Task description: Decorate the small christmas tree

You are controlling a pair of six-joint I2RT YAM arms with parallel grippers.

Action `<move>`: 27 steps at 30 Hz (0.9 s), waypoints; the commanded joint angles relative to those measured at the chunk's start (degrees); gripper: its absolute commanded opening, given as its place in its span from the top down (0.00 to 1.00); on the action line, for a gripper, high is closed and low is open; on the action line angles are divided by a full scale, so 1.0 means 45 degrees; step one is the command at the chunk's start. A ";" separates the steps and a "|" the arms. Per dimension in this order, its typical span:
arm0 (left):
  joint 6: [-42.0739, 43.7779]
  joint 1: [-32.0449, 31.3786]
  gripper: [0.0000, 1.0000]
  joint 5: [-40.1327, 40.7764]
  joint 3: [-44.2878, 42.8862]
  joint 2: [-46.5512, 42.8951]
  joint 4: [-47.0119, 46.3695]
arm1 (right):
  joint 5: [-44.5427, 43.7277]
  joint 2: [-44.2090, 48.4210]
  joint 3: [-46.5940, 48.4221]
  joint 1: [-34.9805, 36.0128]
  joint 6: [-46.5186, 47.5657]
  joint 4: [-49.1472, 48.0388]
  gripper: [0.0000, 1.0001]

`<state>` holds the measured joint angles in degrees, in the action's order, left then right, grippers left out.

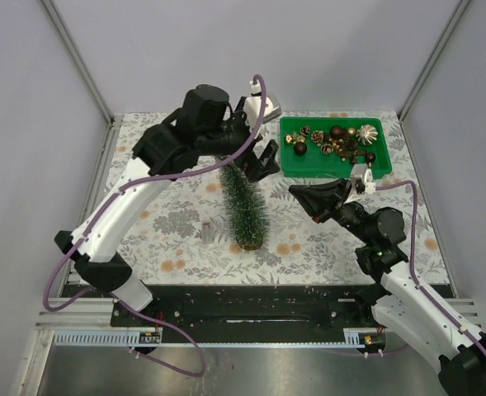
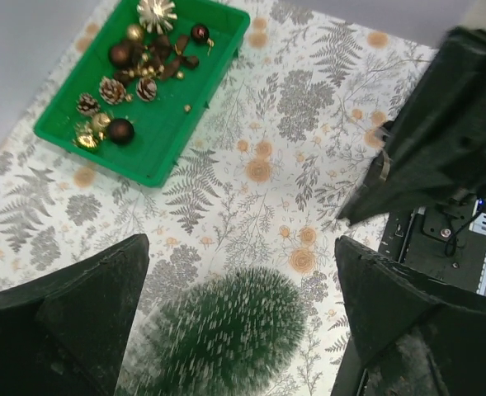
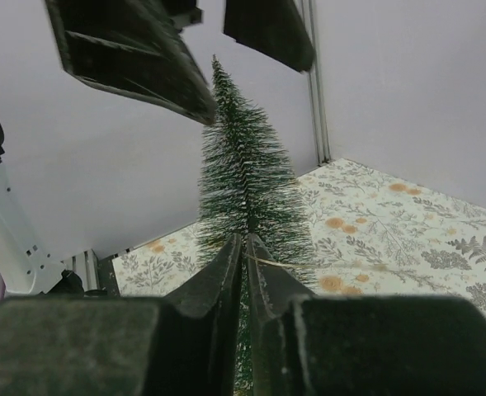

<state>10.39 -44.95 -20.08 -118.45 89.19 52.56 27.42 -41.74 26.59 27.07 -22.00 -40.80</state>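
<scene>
Two grippers are crowding one tree [image 1: 244, 206] here. It's standing upright on its wood base around the middle of the table [image 1: 168, 223], a bit toward the near edge. The left gripper [image 2: 241, 242] is hovering right over the tip with its jaws spread as wide as they go and gripping nothing, so I'm guessing it's waiting to steady the tree. The right gripper [image 3: 244, 247] is pointing at the branches from the right, jaws almost together with just a slit showing. A thin gold thread seems to be crossing near the tips, maybe an ornament loop being hung, but I can't tell if anything's actually pinched. Ornaments [image 1: 342, 140] are sitting in the green tray [image 1: 285, 161] at the far right corner, well apart from the tree.
</scene>
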 commanded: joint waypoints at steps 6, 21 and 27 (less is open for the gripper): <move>-0.0669 -0.0167 0.01 0.0163 0.1534 -0.0833 -0.2263 | 0.0373 0.1167 -0.0125 0.0254 0.0652 0.1701 0.80; 0.0893 -0.1690 0.01 -0.1341 0.5615 -0.3685 -0.0390 | -0.0136 0.2087 -0.0245 0.0429 -0.0072 0.3790 0.68; 0.0990 -0.2354 0.01 -0.0892 0.7708 -0.4584 -0.0584 | -0.0370 0.2497 0.0417 0.0547 0.0141 0.5351 0.67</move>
<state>12.97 -53.95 -24.80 -87.26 70.65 51.31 27.07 -31.86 23.46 28.77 -21.91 -21.47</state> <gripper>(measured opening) 0.988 0.336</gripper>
